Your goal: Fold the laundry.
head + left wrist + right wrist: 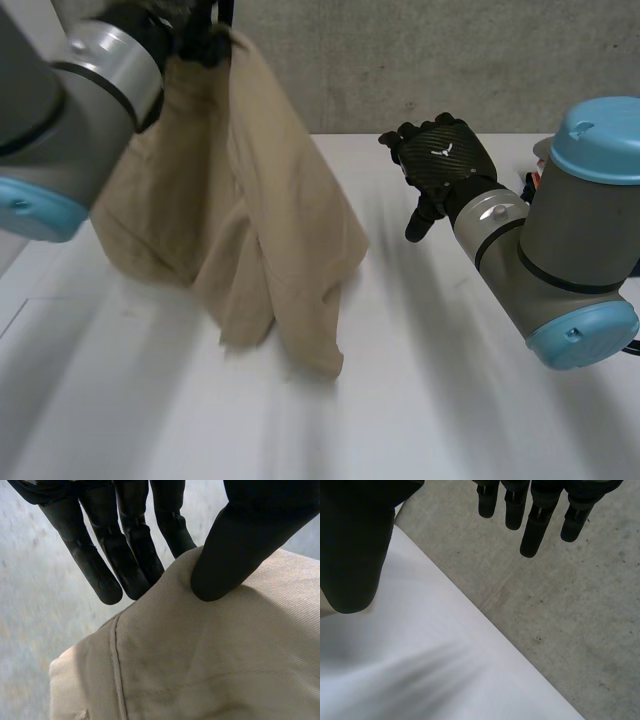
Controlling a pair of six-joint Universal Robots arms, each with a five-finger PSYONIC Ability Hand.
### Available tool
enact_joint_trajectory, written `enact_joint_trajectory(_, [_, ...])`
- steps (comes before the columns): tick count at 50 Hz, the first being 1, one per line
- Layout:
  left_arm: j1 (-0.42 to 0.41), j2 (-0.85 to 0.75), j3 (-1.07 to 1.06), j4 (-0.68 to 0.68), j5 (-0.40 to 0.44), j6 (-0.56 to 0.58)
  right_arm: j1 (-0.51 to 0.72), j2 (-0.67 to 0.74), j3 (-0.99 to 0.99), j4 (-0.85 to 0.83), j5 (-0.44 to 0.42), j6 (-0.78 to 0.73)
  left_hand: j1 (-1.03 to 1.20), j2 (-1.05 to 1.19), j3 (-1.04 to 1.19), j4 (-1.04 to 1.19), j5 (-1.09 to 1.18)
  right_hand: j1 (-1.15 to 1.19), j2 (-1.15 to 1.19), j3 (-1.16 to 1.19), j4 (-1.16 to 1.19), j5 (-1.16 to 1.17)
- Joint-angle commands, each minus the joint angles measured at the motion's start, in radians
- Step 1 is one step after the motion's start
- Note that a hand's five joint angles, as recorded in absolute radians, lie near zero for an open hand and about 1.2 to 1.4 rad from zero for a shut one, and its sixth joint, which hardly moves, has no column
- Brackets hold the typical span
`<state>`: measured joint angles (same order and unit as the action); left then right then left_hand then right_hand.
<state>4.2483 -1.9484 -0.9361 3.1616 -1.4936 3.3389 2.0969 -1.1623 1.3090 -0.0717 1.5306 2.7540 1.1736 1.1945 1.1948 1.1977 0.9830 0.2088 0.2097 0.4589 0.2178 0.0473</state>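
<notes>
The white table lies below me. Over its left half the tan garment hangs with its long axis upright from my left hand, thumb and fingers pinching its top edge; whether the lower hem touches the table I cannot tell. My right hand, fingers loose and empty, hovers to the garment's right, so I judge it nearest the free side
</notes>
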Motion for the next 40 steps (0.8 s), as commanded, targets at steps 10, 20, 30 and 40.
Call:
enact_joint_trajectory(10, [-0.036,-0.380,0.143,-0.022,0.036,0.089,-0.014,0.075,-0.005,0.007,0.011,-0.054,-0.651,-0.672,-0.672,-0.675,-0.635,-0.034,-0.035,-0.284,-0.043,-0.047])
enact_joint_trajectory(20, [0.077,-0.213,-0.030,-0.046,-0.088,0.172,-0.021,0.115,-0.008,0.006,0.005,-0.089,-0.872,-0.893,-0.893,-0.896,-0.856,-0.034,-0.035,-0.284,-0.043,-0.047])
enact_joint_trajectory(30, [0.263,-0.155,-0.288,-0.060,0.156,0.296,-0.003,0.144,-0.002,0.007,0.003,-0.126,-0.667,-0.687,-0.688,-0.691,-0.651,-0.034,-0.035,-0.284,-0.043,-0.047])
enact_joint_trajectory(40, [0.372,-0.308,-0.333,-0.054,0.335,0.569,0.006,0.158,0.007,0.006,0.007,-0.142,-0.705,-0.725,-0.726,-0.729,-0.688,-0.034,-0.035,-0.284,-0.043,-0.047])
